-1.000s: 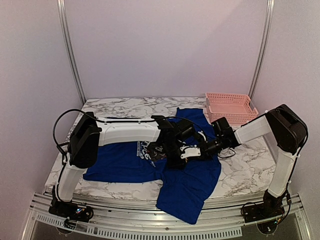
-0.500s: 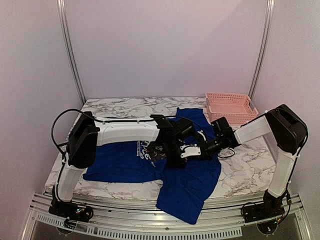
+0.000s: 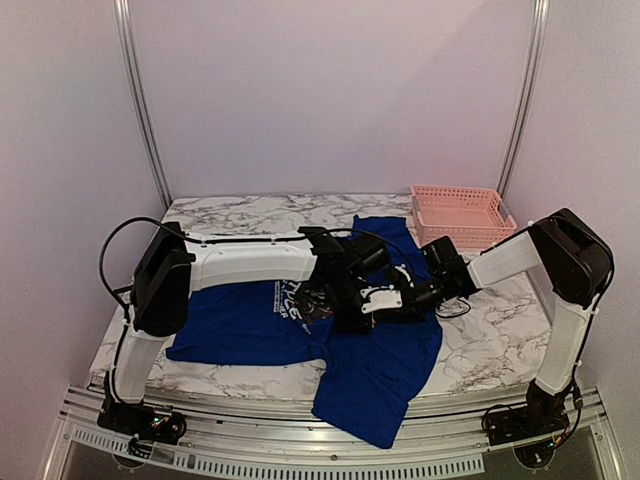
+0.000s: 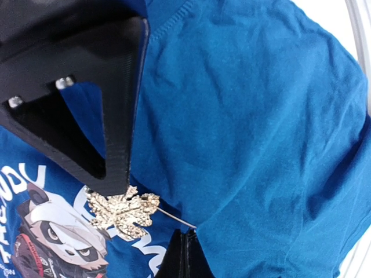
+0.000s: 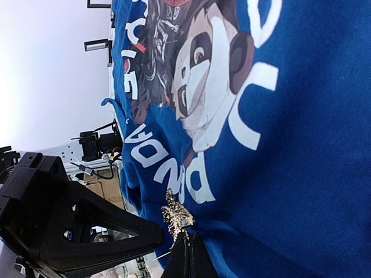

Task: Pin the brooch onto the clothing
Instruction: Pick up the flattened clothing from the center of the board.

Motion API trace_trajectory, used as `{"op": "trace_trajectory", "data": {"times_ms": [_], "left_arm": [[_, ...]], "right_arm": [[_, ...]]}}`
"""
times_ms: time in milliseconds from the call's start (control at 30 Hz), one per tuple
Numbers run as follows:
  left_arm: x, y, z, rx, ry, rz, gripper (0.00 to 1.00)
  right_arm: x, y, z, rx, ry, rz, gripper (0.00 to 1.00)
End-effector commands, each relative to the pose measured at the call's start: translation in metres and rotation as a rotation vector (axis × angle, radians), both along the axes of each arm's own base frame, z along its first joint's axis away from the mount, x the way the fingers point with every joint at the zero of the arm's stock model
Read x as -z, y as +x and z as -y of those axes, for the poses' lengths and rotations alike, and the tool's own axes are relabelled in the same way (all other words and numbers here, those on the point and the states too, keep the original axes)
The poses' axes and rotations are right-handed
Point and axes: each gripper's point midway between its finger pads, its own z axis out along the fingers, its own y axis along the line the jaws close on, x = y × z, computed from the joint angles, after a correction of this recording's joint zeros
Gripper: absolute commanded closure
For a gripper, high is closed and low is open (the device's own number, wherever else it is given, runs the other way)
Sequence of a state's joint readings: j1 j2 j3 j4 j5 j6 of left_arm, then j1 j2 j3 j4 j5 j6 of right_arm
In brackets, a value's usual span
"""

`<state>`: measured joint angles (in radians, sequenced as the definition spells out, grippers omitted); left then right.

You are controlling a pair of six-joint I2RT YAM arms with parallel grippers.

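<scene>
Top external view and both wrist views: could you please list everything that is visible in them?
royal-blue short-sleeved fabric T-shirt: one, blue with a white-lettered panda print, spread on the table, one part hanging over the near edge.
pale-gold leaf-shaped metal brooch: one, gold, over the print's edge, pin open.
pink plastic lattice basket: one, pink, far right corner.
marble-patterned table: one, white with grey veins, under everything.
left arm, right arm: two, white and black, meeting over the shirt.
left end effector: one, black, shut, tip at the pin's free end.
right end effector: one, black, shut on the brooch.
</scene>
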<state>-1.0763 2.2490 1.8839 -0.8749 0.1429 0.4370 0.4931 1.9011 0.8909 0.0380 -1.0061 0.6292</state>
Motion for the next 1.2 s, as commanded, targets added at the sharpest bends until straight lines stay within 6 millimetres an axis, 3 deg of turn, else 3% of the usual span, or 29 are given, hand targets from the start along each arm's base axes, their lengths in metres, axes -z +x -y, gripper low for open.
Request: {"op": "trace_trajectory", "data": {"times_ms": [0,700,867,1000,1167], "left_arm": [[-0.01,0.001,0.003,0.011,-0.015,0.045,1.0],[-0.001,0.007,-0.001,-0.003,0.007,0.068,1.0],[-0.013,-0.004,0.0,0.008,-0.015,0.025,1.0],[-0.025,-0.015,-0.001,0.033,-0.042,0.009,1.0],[-0.017,-0.017,-0.005,0.036,-0.015,0.001,1.0]], "right_arm": [[-0.001,-0.006,-0.004,-0.036,0.017,-0.014,1.0],[-0.017,-0.014,-0.008,-0.06,0.043,0.016,1.0],[-0.012,0.003,-0.002,0.01,-0.068,0.089,1.0],[-0.018,0.019,-0.003,0.046,-0.086,0.151,1.0],[-0.028,0.028,-0.002,0.058,-0.094,0.199,1.0]]}}
